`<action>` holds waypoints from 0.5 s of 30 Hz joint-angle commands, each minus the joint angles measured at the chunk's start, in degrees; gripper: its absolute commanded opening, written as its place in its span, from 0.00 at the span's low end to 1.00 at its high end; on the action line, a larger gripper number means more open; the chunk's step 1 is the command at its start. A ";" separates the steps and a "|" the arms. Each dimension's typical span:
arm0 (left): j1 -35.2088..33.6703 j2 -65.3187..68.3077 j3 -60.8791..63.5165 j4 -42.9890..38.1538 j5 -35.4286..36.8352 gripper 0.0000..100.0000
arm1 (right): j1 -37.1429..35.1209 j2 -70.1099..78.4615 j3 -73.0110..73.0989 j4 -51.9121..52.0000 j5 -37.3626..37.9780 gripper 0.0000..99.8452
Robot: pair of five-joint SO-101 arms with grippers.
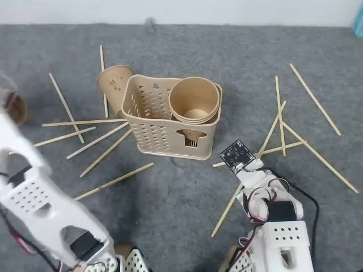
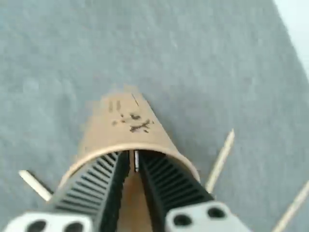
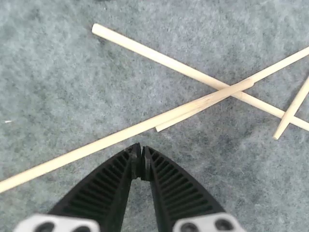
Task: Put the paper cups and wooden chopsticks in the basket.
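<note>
**Paper cup (image 2: pixel 129 124) and surroundings.** The left gripper (image 2: pixel 133 157) is closed on the cup's rim, and the cup's base points away from the fingers. One chopstick (image 2: pixel 219 158) lies just beside the cup on the grey mat (image 1: pixel 181 192). The held cup is well apart from the basket (image 1: pixel 170 122). The basket holds stacked cups (image 1: pixel 194 99) at one end, and another cup (image 1: pixel 113 85) leans against its outer wall. The right gripper (image 3: pixel 141 151) has its fingers pressed together, tips touching. Just ahead of those tips a long chopstick (image 3: pixel 145 128) lies across the way. Beyond it, crossed chopsticks (image 3: pixel 231 89) overlap one another.
</note>
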 commanded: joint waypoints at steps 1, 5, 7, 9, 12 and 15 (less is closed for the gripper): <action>-3.25 2.73 -6.02 -2.64 -2.73 0.01 | -0.48 -0.66 -0.35 -0.40 0.70 0.01; -5.45 8.44 -14.37 -2.37 -3.69 0.01 | -0.48 -0.66 -0.35 0.40 0.70 0.01; -6.15 11.25 -19.65 -0.70 -3.69 0.01 | -0.48 -0.66 -0.44 0.48 0.70 0.01; -6.24 13.71 -25.98 2.02 -3.78 0.01 | -0.48 -0.66 -0.44 0.48 0.70 0.01; -5.89 16.88 -36.44 6.42 -5.63 0.01 | -0.48 -0.66 -0.44 0.48 0.70 0.01; -5.01 19.25 -45.85 12.22 -7.47 0.01 | -0.48 -0.66 -0.44 0.57 0.62 0.01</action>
